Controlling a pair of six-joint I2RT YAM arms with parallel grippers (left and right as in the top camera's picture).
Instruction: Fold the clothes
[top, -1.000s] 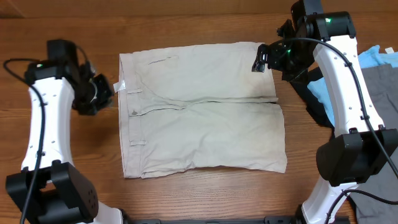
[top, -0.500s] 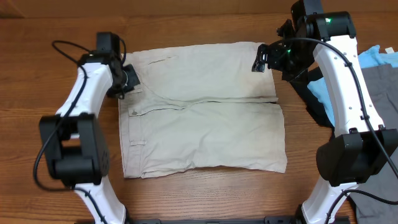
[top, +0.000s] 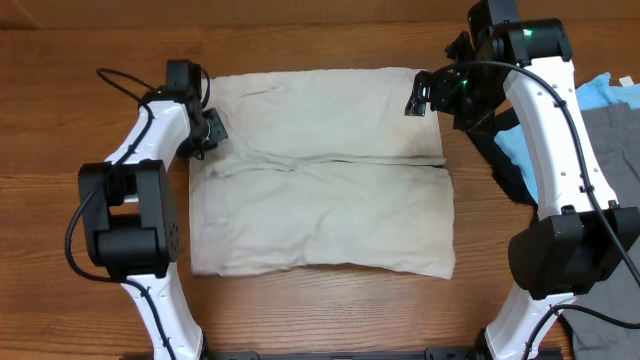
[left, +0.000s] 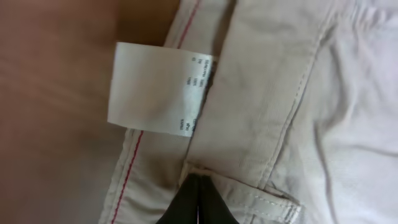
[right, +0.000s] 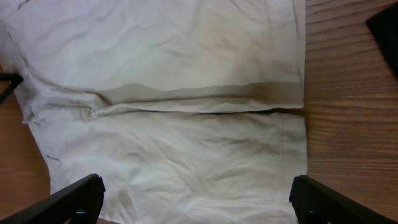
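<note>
On the wooden table (top: 100, 40) I see the beige shorts (top: 330, 200) spread flat between both arms, my right gripper (top: 418, 97) hanging wide open over their far right corner, and my left gripper (top: 207, 130) pinched shut on their waistband (left: 249, 112) beside the white label (left: 155, 87).

Shorts (top: 320, 170): pale beige cotton, spread flat mid-table (top: 100, 40), waistband at left, both legs pointing right, lightly rumpled; small white label (left: 155, 93) sticking out at waistband. Light blue garment (top: 612, 92), grey garment (top: 615, 150), black garment (top: 508, 165): bunched together at right edge
</note>
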